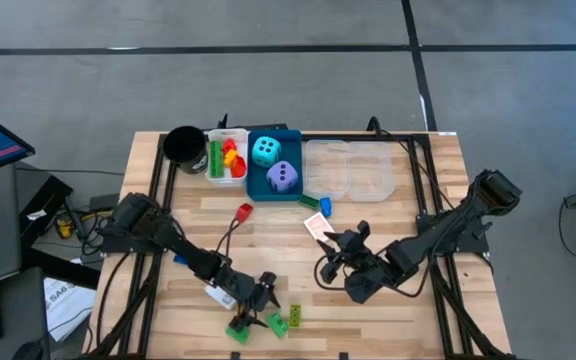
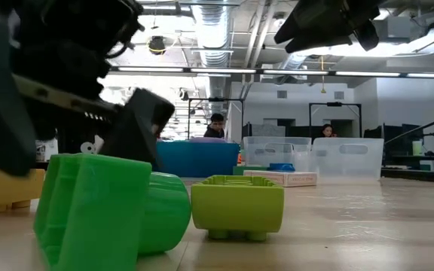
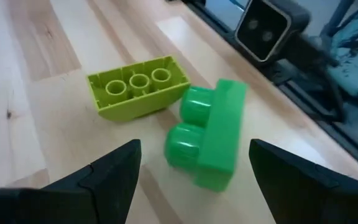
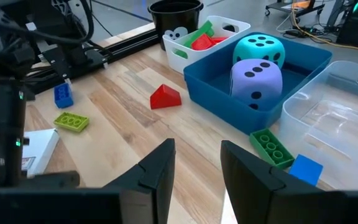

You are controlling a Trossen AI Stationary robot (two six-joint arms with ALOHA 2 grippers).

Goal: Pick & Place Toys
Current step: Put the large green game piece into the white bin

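High view: the left gripper [image 1: 258, 305] hangs low near the front edge of the wooden surface [image 1: 408, 310], its fingers [image 3: 114, 171] spread apart around nothing, just short of a green brick [image 3: 213, 134] lying on its side and touching a lime brick [image 3: 138, 87]. The right gripper [image 1: 336, 262] sits mid-surface, its fingers [image 4: 160, 168] a narrow gap apart and empty. The blue tray [image 1: 260, 184] holds the cyan die [image 1: 265, 152] and purple die [image 1: 282, 177]. A red brick [image 1: 244, 211] lies on the wood in front of the tray.
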